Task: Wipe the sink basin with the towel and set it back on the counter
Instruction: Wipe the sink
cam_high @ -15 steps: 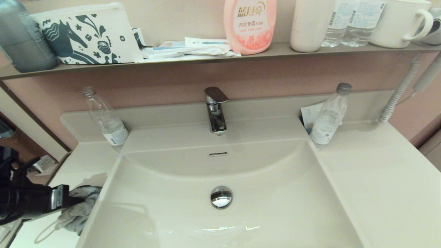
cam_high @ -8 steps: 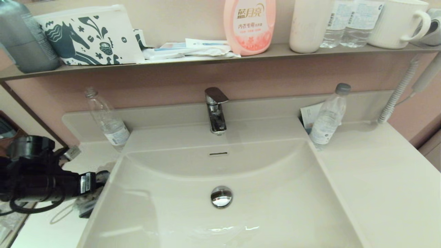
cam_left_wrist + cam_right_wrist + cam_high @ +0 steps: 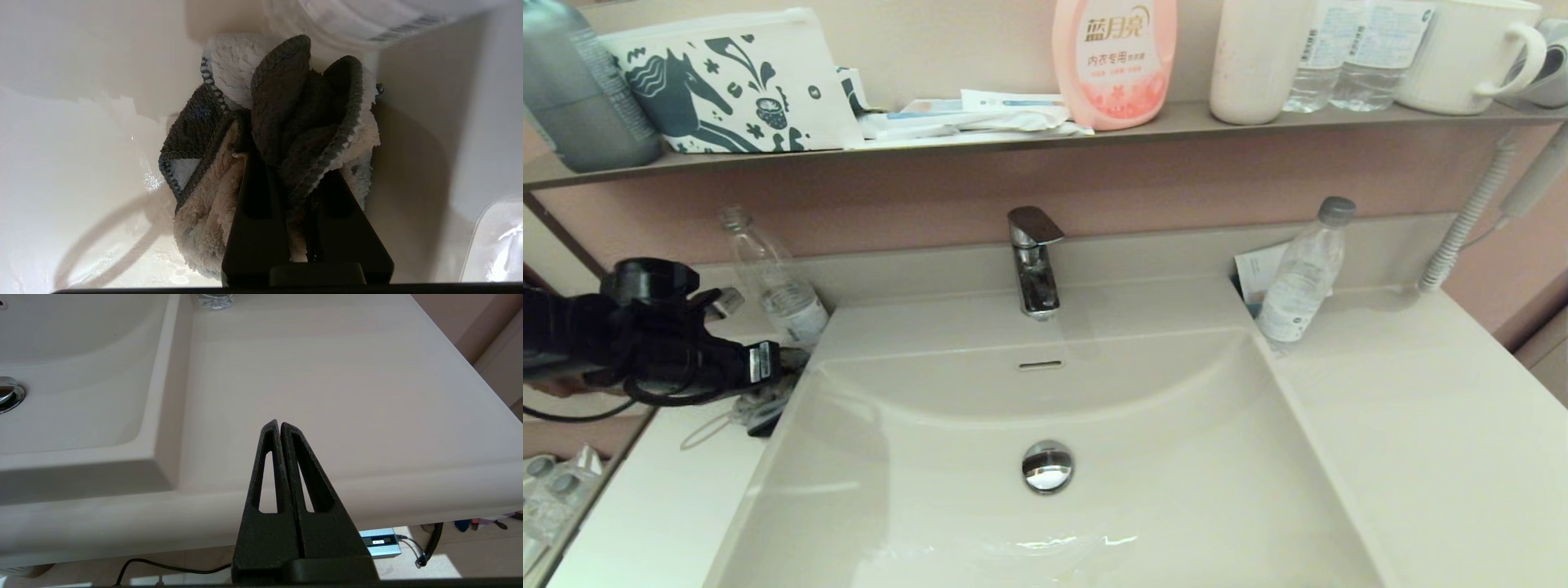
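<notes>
My left gripper point(image 3: 770, 366) is shut on the towel point(image 3: 758, 406), a fluffy grey-white and dark teal cloth bunched below the fingers. It hangs at the left counter point(image 3: 662, 506), by the sink basin's point(image 3: 1176, 490) back-left corner. In the left wrist view the towel point(image 3: 286, 118) bulges out around the left gripper point(image 3: 292, 163), close to a clear bottle point(image 3: 367, 16). I cannot tell whether the towel touches the counter. The basin holds a chrome drain plug point(image 3: 1047, 466) and an overflow slot point(image 3: 1041, 364). My right gripper point(image 3: 280, 424) is shut and empty, off the right counter's point(image 3: 327, 375) front edge, out of the head view.
A clear bottle point(image 3: 778, 287) stands just behind the left gripper. Another bottle point(image 3: 1303, 273) stands at the basin's back right, and the faucet point(image 3: 1034, 261) at the back middle. The shelf point(image 3: 1013, 139) above carries a horse-print pouch point(image 3: 735, 82), a pink bottle point(image 3: 1115, 61) and mugs.
My left arm has carried the towel along the left counter from beside the middle of the basin toward the back, up beside the clear bottle. The right gripper shows no earlier view.
</notes>
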Tool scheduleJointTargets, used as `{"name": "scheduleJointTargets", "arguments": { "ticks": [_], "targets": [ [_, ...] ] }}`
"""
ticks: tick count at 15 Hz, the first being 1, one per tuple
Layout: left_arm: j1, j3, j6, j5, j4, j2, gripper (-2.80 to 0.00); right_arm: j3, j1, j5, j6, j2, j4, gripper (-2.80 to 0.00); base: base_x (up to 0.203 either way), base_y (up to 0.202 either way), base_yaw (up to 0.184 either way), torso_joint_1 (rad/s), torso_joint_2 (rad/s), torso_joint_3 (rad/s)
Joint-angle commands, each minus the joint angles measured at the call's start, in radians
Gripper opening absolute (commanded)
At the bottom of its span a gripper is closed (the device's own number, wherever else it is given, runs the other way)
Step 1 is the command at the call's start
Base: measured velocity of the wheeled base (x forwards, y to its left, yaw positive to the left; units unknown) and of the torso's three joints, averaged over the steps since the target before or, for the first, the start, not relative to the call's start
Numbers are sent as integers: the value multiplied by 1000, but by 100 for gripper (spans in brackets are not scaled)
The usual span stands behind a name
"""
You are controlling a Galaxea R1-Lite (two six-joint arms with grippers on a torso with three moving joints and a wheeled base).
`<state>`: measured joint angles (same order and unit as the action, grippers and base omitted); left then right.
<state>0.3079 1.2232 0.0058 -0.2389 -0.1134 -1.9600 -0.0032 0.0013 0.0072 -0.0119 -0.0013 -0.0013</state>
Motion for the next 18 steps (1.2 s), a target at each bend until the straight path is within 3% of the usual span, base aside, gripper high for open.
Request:
{"name": "scheduleJointTargets", "arguments": {
  "ticks": [1,8,11,13,18],
  "targets": [
    [16,21,-1,-3,-27,1,-280,0,0,0,0,1,0,-280,0,0,0,0,0,0],
    [149,-261,11,-25,-84,286,-280,0,0,0,0,1,0,-280,0,0,0,0,0,0],
    [191,-288,30,-20,-162,440,-280,0,0,0,0,1,0,-280,0,0,0,0,0,0],
    [195,-275,34,17,-243,544,-280,0,0,0,0,1,0,-280,0,0,0,0,0,0],
    [197,-263,33,185,-503,755,-280,0,0,0,0,1,0,-280,0,0,0,0,0,0]
  ]
}}
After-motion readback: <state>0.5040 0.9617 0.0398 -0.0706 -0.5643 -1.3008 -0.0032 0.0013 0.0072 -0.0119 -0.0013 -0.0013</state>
